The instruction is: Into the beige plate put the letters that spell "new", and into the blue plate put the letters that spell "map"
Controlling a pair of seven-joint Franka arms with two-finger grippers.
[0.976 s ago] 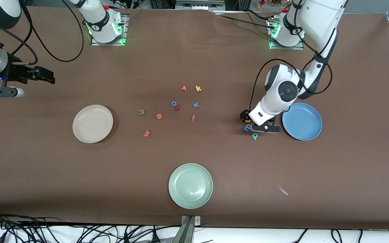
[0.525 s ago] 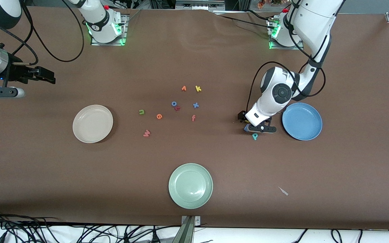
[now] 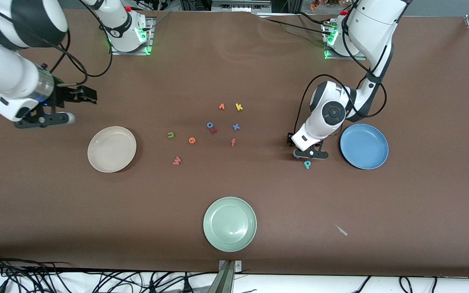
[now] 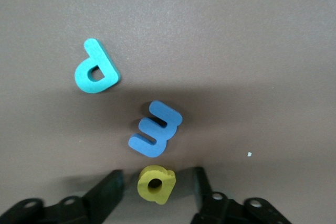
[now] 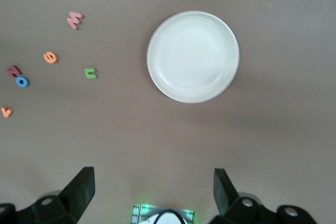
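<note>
My left gripper [image 4: 156,179] is low at the table beside the blue plate [image 3: 364,146]. Its fingers stand on either side of the yellow a [image 4: 156,184], with a gap at each side. Just past the fingertips lies the blue m [image 4: 156,136], then the teal p [image 4: 96,67] [image 3: 307,164]. The green n [image 3: 171,135], orange e [image 3: 192,140] and red-pink w [image 3: 176,160] lie mid-table, toward the empty beige plate [image 3: 111,149]. My right gripper [image 3: 88,95] hangs open and empty over the table near that plate.
A pale green plate [image 3: 229,224] sits nearest the front camera. Spare letters cluster mid-table: orange v [image 3: 221,106], yellow k [image 3: 239,107], blue o [image 3: 209,125], blue x [image 3: 236,127], pink f [image 3: 233,142]. A small scrap [image 3: 341,230] lies near the front edge.
The left gripper has shifted a little toward the table's middle, covering the blue m in the front view. The right arm has swung in toward the beige plate.
</note>
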